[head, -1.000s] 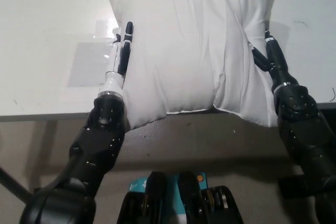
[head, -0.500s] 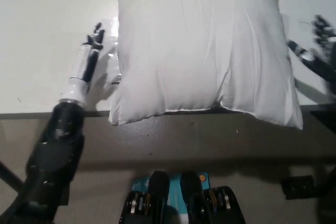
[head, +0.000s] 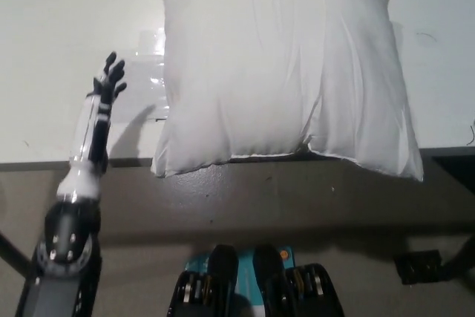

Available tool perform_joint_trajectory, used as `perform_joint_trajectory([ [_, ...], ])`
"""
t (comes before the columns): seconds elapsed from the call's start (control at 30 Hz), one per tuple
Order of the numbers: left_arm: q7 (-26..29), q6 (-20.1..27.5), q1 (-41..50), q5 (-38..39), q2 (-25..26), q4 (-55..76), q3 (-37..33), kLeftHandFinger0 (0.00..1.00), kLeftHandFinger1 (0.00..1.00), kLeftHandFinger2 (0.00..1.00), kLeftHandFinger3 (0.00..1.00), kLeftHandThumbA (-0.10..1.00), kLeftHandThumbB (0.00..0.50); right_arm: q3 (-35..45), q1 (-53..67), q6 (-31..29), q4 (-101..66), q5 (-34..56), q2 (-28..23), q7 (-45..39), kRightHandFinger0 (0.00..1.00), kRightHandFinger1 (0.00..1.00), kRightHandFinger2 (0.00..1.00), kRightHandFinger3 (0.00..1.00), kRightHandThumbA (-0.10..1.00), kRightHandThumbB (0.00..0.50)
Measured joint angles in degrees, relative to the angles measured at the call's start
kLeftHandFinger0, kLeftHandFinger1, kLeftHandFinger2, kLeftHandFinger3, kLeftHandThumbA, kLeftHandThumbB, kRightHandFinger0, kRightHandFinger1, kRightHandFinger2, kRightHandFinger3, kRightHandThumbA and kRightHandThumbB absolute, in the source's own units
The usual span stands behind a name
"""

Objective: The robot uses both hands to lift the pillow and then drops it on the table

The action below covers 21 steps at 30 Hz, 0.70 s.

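1. You have the white pillow [head: 278, 72] lying flat on the white table [head: 67, 27]; its near edge and both near corners hang over the table's front edge, the right-hand corner sagging lowest; its far edge reaches the top of the head view.
2. Nothing touches the pillow; its cover shows long creases running from the far edge toward you, with one deep fold (right of its middle) ending at the near seam.
3. Your left hand [head: 107, 85] is raised to the left of the pillow, well apart from its left side; the fingers are spread and hold nothing; the forearm runs down from it across the table's front edge.
4. Your right hand is out of view; no part of it shows on the pillow's right side.
5. A glossy clear patch [head: 152, 53] lies on the table just beside the pillow's left edge, between the pillow and your left hand; what it is cannot be told.
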<state>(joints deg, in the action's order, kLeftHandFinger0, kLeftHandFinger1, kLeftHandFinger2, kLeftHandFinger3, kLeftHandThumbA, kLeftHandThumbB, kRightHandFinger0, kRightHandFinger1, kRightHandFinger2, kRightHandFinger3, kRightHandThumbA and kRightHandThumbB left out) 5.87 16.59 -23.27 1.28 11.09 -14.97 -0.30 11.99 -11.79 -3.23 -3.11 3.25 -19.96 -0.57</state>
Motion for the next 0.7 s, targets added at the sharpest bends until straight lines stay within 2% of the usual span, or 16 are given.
perform_joint_trajectory([
  [0.07,0.0,-1.46,3.6,0.8,-0.53,5.05,0.31,1.0,1.0,1.0,1.0,1.0,0.257,0.0,2.89,-0.03,-2.99,-0.32,0.24,0.05,1.0,1.0,1.0,1.0,1.0,0.277],
  [0.13,0.01,-2.62,6.59,1.48,-1.28,9.67,0.6,1.0,1.0,1.0,1.0,1.0,0.238,-0.03,5.85,-0.41,-4.5,-0.92,0.86,0.15,1.0,1.0,1.0,1.0,1.0,0.28],
  [0.17,0.02,-3.38,8.16,1.82,-1.78,12.4,0.73,1.0,1.0,1.0,1.0,1.0,0.217,-0.19,7.85,-0.74,-4.82,-1.23,1.44,0.16,1.0,1.0,1.0,1.0,1.0,0.296],
  [0.2,0.02,-4.04,9.44,2.12,-2.3,14.55,0.87,1.0,1.0,1.0,1.0,1.0,0.196,-0.36,9.39,-0.95,-4.86,-1.38,2.01,0.16,1.0,1.0,1.0,1.0,1.0,0.29],
  [0.27,0.02,-4.89,11.62,2.58,-3.55,18.22,1.07,1.0,1.0,1.0,1.0,1.0,0.209,-1.3,12.61,-1.39,-4.75,-1.46,3.36,0.02,1.0,1.0,1.0,1.0,1.0,0.235],
  [0.3,0.03,-5.18,12.29,2.61,-4.02,19.04,1.12,1.0,1.0,1.0,1.0,1.0,0.21,-1.87,13.86,-1.47,-4.69,-1.5,3.98,-0.07,1.0,1.0,1.0,1.0,1.0,0.23],
  [0.47,0.03,-6.34,14.15,2.54,-6.42,21.29,1.08,1.0,1.0,1.0,1.0,1.0,0.203,-4.83,16.91,-1.49,-5.58,-1.57,5.68,-0.98,1.0,1.0,1.0,1.0,1.0,0.28],
  [0.57,0.03,-6.59,14.25,2.45,-7.37,21.67,1.06,1.0,1.0,1.0,1.0,1.0,0.186,-5.45,16.54,-1.49,-6.51,-1.77,6.17,-1.16,1.0,1.0,1.0,1.0,1.0,0.263],
  [0.6,0.03,-6.64,14.25,2.41,-7.42,21.81,1.07,1.0,1.0,1.0,1.0,1.0,0.2,-5.55,16.29,-1.49,-6.68,-1.8,6.16,-1.18,1.0,1.0,1.0,1.0,1.0,0.276],
  [0.7,0.02,-6.64,14.35,2.43,-7.48,22.25,1.21,1.0,1.0,1.0,1.0,1.0,0.212,-5.8,15.6,-1.46,-7.09,-1.86,6.25,-1.22,1.0,1.0,1.0,1.0,1.0,0.263],
])
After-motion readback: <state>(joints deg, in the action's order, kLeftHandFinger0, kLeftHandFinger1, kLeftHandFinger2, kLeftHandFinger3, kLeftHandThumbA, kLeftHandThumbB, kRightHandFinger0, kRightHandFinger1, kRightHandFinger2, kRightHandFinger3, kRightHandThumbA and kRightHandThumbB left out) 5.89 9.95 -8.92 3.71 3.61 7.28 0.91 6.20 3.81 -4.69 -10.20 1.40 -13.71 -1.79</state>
